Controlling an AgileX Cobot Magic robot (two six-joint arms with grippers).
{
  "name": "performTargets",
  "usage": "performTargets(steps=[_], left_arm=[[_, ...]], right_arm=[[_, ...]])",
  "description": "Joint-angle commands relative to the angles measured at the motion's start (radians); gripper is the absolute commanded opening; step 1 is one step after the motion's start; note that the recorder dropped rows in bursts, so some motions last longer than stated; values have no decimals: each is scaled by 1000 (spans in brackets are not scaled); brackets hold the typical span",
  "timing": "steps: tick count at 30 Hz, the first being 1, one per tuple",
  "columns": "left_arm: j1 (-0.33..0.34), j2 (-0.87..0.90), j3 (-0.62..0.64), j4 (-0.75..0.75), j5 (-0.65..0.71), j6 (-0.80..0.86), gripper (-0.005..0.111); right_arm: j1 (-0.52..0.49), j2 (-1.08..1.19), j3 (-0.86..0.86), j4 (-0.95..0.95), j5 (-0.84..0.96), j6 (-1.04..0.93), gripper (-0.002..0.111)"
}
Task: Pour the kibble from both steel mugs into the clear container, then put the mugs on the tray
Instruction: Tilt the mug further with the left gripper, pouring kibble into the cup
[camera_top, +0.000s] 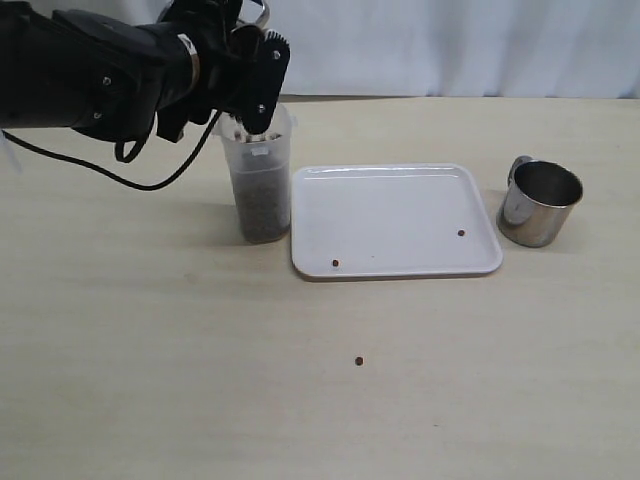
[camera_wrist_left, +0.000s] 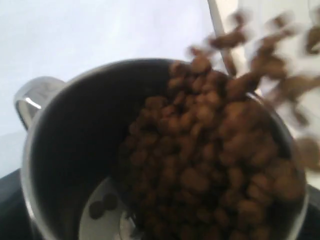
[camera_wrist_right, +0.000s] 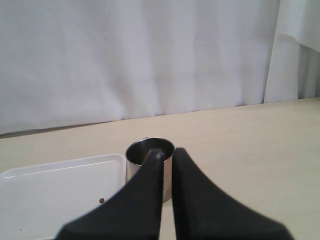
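My left gripper (camera_top: 255, 88) is shut on a steel mug (camera_wrist_left: 65, 150), tipped over the mouth of the clear container (camera_top: 262, 180). Kibble (camera_wrist_left: 210, 165) slides out of the mug, and blurred pellets fall past its rim. The container is about half full of kibble (camera_top: 262, 208). The second steel mug (camera_top: 540, 203) stands upright on the table right of the white tray (camera_top: 395, 215), its inside bare steel. My right gripper (camera_wrist_right: 167, 151) is shut on nothing, hovering short of that mug (camera_wrist_right: 142, 149); the exterior view does not show it.
Two stray pellets lie on the tray (camera_top: 335, 264) (camera_top: 461, 233). Another pellet (camera_top: 358, 361) rests on the table in front of the tray. A black cable (camera_top: 120, 175) hangs from the left arm beside the container. A white curtain backs the table.
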Motion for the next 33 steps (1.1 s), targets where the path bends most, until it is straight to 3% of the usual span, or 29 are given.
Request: performTargets(steps=[1, 33], left_arm=[[-1, -7, -12, 12, -5, 29, 0], [-1, -7, -32, 12, -5, 261, 0]], right_arm=[[4, -3, 4, -6, -2, -10, 5], [4, -3, 4, -6, -2, -10, 5]])
